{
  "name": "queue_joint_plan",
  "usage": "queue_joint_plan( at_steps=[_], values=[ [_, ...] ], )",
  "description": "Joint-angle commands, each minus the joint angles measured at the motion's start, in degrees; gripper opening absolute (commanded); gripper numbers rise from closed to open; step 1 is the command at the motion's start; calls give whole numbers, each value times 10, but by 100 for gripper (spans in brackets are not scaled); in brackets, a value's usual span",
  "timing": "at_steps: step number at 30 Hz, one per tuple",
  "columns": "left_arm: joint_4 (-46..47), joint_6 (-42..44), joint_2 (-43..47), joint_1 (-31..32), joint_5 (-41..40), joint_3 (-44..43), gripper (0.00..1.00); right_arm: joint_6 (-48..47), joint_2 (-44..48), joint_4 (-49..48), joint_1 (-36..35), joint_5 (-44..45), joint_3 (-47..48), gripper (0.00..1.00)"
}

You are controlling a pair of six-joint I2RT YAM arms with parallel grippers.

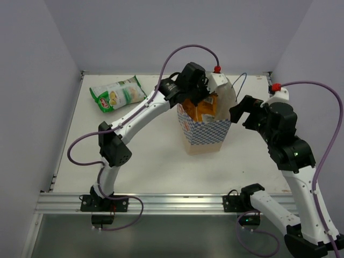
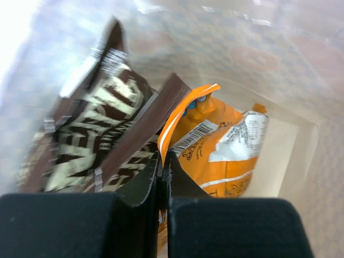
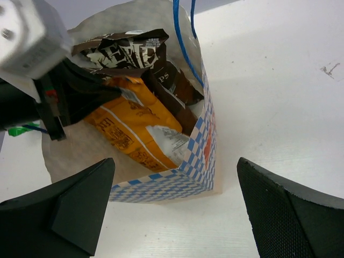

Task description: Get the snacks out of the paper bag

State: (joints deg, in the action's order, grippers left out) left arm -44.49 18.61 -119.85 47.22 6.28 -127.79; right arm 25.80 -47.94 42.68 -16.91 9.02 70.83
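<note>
The paper bag stands open mid-table, with its checkered band low down. My left gripper reaches into its mouth and is shut on the top edge of the orange packet. The orange packet is still inside the bag. Two dark brown packets stand beside it; they also show in the right wrist view. The green-and-white chip bag lies on the table at the far left. My right gripper is open and empty, just right of the bag, not touching it.
The bag's blue cord handles stand up at its two sides. Walls enclose the white table at the back and both sides. A metal rail runs along the near edge.
</note>
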Motion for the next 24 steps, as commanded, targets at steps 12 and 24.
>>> queue_joint_plan(
  at_steps=[12, 24],
  values=[
    [313, -65, 210, -6, -177, -5, 0, -3, 75, -17, 3, -11, -57, 99],
    [537, -119, 296, -57, -362, 114, 0, 7, 116, -26, 3, -46, -96, 99]
  ],
)
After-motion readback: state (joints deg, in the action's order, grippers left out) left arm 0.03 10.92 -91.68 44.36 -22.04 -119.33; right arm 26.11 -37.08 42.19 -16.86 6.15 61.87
